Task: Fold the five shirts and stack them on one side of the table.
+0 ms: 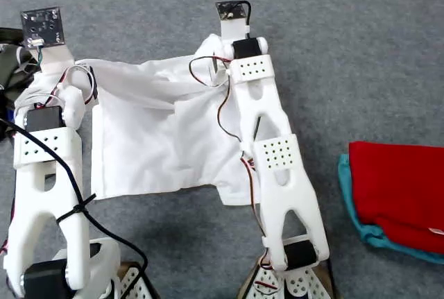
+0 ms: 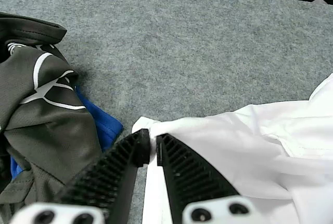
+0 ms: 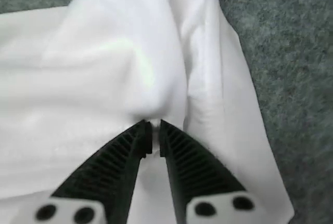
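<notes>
Shirt in hand: we have the white shirt (image 1: 159, 139) spread in the middle of the table (image 1: 347, 56), mostly flat, with its far edge bunched and raised where we grip it.
Left gripper: the left gripper (image 2: 152, 146) is clenched on a corner of white cloth at the shirt's far left end. A thin fold of cloth shows between the black fingers.
Right gripper: the right gripper (image 3: 155, 130) is pinched on a gather of the same cloth at the far right end.
Key relation: the bulk of the shirt lies from both grippers back toward our bases, and the held edge runs left to right between the 2 pinches. We judge the next move is to carry that edge toward the near hem, both arms together, so the fold line comes out square.
Finished stack: a red shirt (image 1: 402, 188) lies folded on a teal shirt (image 1: 354, 223) at the right side of the table, well apart from the white one. The right arm is the nearer one to it.
Waiting pile: a dark grey shirt (image 2: 41, 115) lies crumpled over a blue shirt (image 2: 99, 122) near the left gripper.
Progress: we judge 2 of 5 folded, 1 in hand, 2 to go.
Risk: an uneven pull could skew the fold, or the left gripper could snag the grey pile.
</notes>
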Controlling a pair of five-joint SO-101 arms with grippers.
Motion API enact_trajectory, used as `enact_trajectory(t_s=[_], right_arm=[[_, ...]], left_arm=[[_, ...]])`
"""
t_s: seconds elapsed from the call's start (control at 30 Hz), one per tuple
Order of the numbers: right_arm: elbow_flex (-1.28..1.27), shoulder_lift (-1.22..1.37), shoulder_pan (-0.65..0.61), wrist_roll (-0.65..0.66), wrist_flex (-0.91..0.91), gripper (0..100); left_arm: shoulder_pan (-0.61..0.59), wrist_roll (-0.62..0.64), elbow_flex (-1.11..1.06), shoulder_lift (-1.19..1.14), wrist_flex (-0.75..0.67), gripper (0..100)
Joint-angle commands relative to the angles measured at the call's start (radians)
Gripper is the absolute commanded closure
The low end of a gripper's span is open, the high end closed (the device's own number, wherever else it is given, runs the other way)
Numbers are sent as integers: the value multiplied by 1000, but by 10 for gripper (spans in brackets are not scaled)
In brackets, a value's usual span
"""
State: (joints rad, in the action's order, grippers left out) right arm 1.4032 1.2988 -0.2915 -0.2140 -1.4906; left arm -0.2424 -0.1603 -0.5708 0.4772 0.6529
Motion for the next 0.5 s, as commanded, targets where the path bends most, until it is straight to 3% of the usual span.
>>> enact_trajectory(t_s=[0.0, 0.47], right_arm=[[53, -8, 18, 12, 12, 968], [53, -237, 18, -12, -44, 990]], left_arm=[[-6, -2, 25, 39, 6, 981], [-8, -2, 25, 42, 6, 981]])
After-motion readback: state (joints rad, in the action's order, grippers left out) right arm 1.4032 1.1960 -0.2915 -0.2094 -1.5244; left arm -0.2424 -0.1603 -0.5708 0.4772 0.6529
